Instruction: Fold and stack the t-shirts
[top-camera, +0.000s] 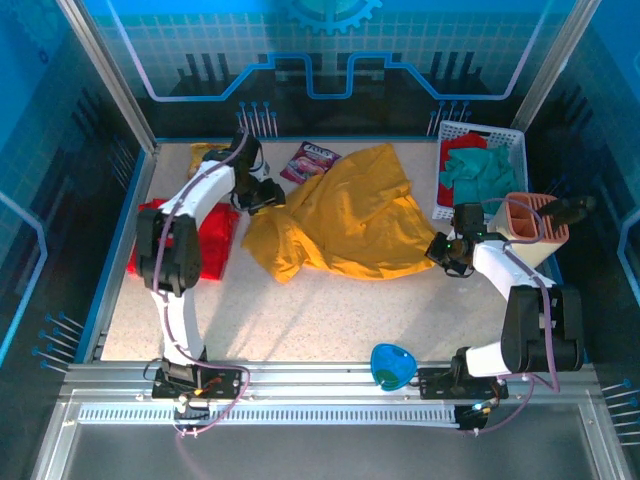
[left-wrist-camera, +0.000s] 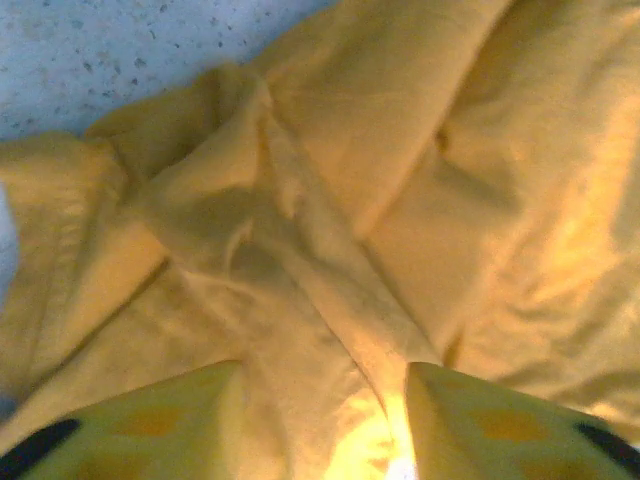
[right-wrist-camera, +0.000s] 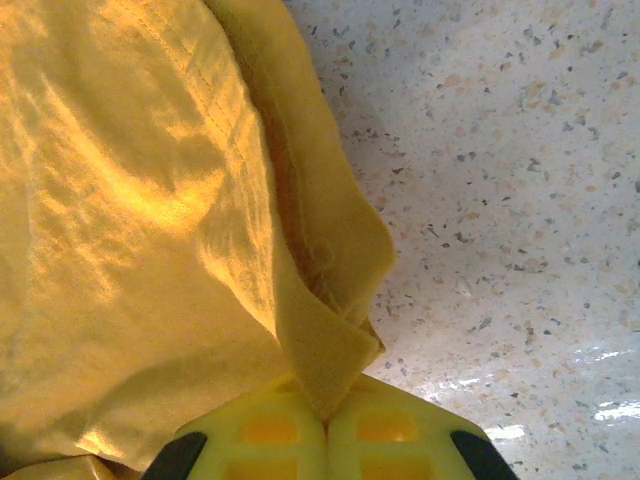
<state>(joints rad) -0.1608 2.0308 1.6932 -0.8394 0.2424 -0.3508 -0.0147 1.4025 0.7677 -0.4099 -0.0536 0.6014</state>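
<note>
Barely begun, you have the yellow shirt (top-camera: 350, 215) rumpled mid-bench (top-camera: 330, 320), your right tool (top-camera: 447, 250) clamped on its right hem, your left tool (top-camera: 262, 192) apart over its far-left edge, and the red shirt (top-camera: 205, 245) at the left side, nothing stacked.

Speckled table (top-camera: 330, 310) (yellow t-shirt (top-camera: 350, 215), red t-shirt (top-camera: 218, 240))

Quick count, two shirts total: one yellow tee (top-camera: 350, 215), one red tee (top-camera: 215, 238), one white basket (top-camera: 478, 129), two snack packets (top-camera: 310, 160).
</note>
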